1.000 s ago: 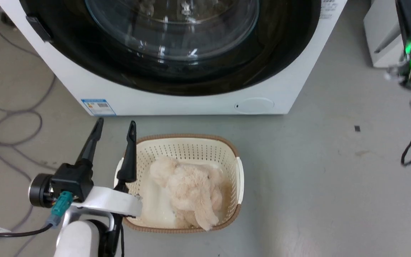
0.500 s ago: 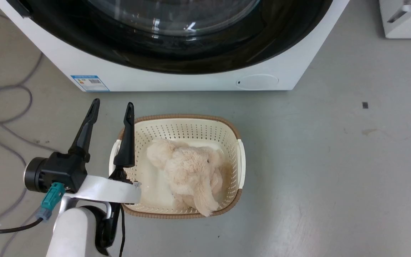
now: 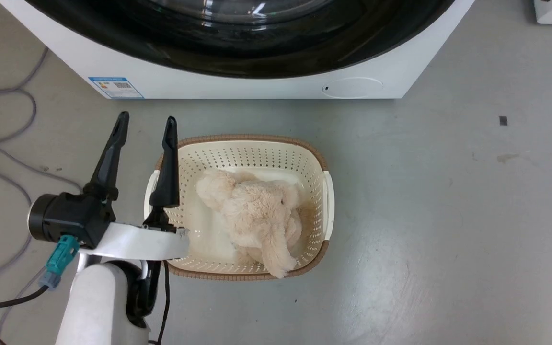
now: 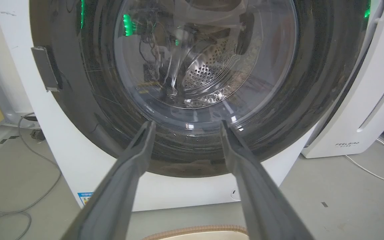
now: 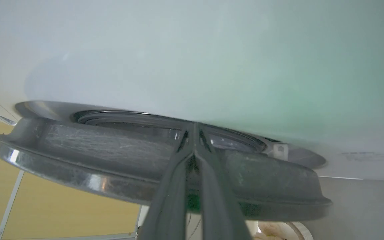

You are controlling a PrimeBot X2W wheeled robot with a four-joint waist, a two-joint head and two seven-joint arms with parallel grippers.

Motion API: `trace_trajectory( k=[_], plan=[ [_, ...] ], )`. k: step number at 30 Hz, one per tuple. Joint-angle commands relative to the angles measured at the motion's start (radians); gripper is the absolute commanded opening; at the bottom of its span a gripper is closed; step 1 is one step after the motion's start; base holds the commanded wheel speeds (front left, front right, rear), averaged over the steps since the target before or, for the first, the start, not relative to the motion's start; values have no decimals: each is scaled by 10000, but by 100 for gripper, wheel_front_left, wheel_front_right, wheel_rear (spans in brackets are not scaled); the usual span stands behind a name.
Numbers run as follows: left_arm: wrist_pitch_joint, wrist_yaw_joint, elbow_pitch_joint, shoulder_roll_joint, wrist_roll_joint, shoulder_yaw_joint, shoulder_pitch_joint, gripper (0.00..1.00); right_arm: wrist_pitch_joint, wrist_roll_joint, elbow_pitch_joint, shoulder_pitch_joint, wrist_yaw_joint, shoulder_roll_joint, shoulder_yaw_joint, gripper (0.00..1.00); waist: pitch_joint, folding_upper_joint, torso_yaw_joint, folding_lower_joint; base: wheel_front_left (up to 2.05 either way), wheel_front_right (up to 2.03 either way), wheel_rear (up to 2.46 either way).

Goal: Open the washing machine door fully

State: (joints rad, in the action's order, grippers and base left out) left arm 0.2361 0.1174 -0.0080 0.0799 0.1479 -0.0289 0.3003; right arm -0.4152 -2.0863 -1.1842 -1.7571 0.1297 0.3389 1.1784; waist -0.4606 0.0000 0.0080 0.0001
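Left gripper low over the grey floor, long dark fingers spread wide, nothing between them. Just to its right, a cream perforated basket with a brown rim, its left edge overlapped by the right-hand finger in the head view. Inside the basket, a pale plush toy. Off to the left of the gripper, loops of grey cable on the floor.

Ahead of the fingertips and apart from them, the white washing machine, with a blue label low on its front almost straight ahead and a round cover farther right. Framed between the spread fingers in the left wrist view, the washing machine door: glossy black rim, bulging clear glass, a perforated steel drum visible through it, and a grey handle tab up and to the left. Beyond the machine to the right, a white FEELBIRD-marked appliance.

Right gripper up at the door's edge, fingers pressed together to a narrow point, nothing seen between them. Tips at the seam between the door's back and the machine's white front. Door seen edge-on there, standing slightly off that front. Farther back, a yellow wall.
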Motion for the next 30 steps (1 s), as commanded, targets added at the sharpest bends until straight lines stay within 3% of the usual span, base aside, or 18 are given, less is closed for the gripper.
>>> trace_trajectory(
  k=[1,8,19,30],
  plan=[
    [110,56,-18,24,76,-29,241,100,-135,-445,-337,-485,9,27,302,0,-84,0,22,-1,0,0,0],
    [256,132,27,2,166,-71,462,100,-1065,-1213,-1063,-1220,10,-107,1018,0,-344,0,62,-1,0,0,0],
    [256,132,210,-54,104,-172,264,100,-2450,-839,-1065,-420,10,-520,1018,0,132,0,50,-1,0,0,0],
    [256,132,523,-89,15,-278,60,100,-3162,-718,-859,442,10,-801,977,0,647,0,60,-1,0,0,0]
  ],
)
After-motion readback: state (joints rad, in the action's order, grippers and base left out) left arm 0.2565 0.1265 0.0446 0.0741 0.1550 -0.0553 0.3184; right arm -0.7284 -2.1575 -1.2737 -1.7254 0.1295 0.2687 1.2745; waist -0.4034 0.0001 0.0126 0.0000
